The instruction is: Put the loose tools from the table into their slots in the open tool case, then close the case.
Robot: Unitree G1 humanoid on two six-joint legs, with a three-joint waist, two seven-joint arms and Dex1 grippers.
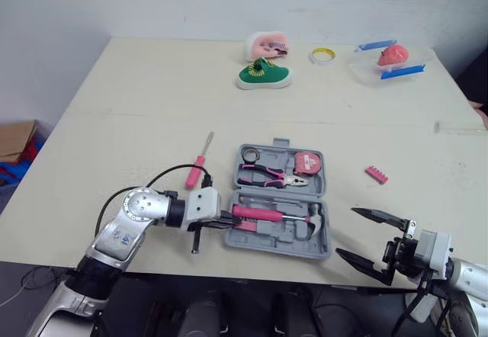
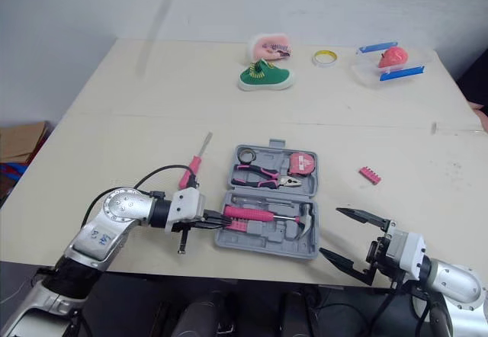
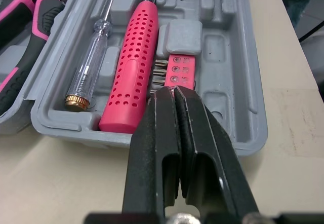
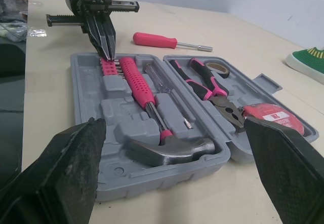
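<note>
Two loose pieces lie on the table (image 1: 152,101) — a pink screwdriver (image 1: 200,159) left of the open case (image 1: 267,244), a bit strip (image 1: 376,174) right of it. Both look light and stiff; grip the screwdriver's handle. The left gripper (image 1: 227,220) is pinched closed at the case's bit holder (image 3: 181,72) — the right gripper (image 1: 348,232) gapes empty.

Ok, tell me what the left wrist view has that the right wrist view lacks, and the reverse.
Left wrist view adds: the tester's brass cap and the holes in the bit holder. Right wrist view adds: the hammer head, tape measure, loose screwdriver, a green shoe and the open right gripper. Both: the case, pink hammer handle, pliers and the shut left gripper at the bit holder.
</note>
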